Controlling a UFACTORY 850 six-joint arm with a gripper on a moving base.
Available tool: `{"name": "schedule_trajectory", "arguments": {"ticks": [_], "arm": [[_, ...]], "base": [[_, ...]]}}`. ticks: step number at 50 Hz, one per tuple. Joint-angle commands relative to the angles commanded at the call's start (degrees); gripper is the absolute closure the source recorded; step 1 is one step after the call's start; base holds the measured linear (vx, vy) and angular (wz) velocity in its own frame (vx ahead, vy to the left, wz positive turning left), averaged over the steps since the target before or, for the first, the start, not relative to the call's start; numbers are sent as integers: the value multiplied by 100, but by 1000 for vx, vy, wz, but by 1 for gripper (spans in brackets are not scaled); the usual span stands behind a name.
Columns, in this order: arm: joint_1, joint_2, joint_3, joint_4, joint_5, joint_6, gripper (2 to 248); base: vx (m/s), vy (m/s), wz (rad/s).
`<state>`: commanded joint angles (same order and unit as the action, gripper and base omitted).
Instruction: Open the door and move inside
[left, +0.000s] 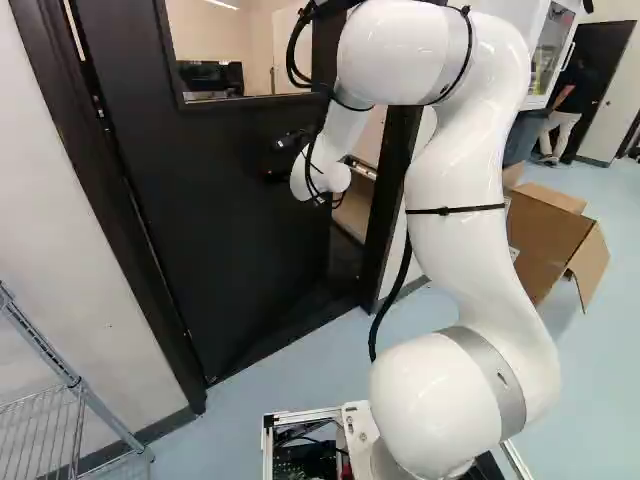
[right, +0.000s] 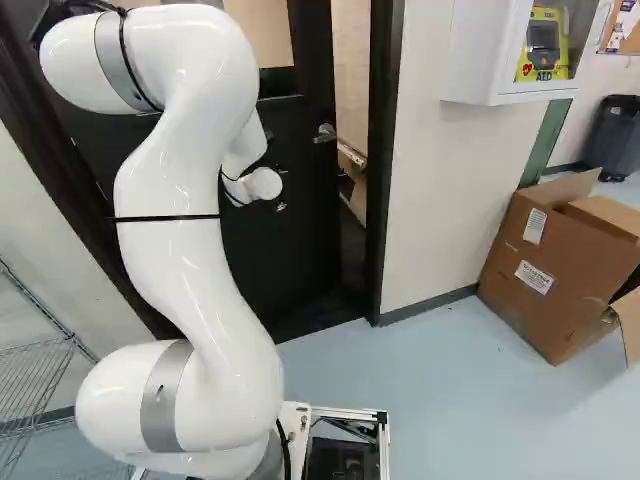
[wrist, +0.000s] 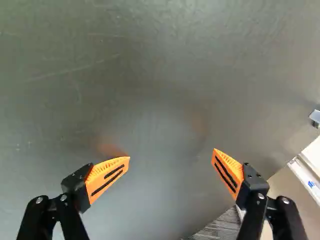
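Observation:
The black door (left: 220, 190) with its window stands ajar, a gap (left: 347, 240) showing between its free edge and the frame. Its metal handle (right: 325, 133) is near that edge in the right base view. Dark against the door panel, my gripper (left: 288, 141) is at about handle height in the left base view, its fingertips hard to make out. In the wrist view the gripper (wrist: 171, 155) is open with nothing between its orange pads, facing the grey-looking door surface (wrist: 160, 65). A metal piece (wrist: 314, 118), perhaps the handle, lies off to one side, away from the fingers.
The dark door frame (right: 385, 160) borders the opening, with wall beside it. An open cardboard box (right: 560, 265) sits on the floor right of the doorway, below a white AED cabinet (right: 500, 60). A wire rack (left: 45, 430) stands at the left. Shelving shows through the gap.

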<state>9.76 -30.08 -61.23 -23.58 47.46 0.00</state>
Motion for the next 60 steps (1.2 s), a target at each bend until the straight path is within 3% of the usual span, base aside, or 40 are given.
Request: {"name": "schedule_trajectory", "arguments": {"ticks": [60], "arm": [[788,-857,-1150,-11,0,0,3]], "base": [[0,0,0]]}}
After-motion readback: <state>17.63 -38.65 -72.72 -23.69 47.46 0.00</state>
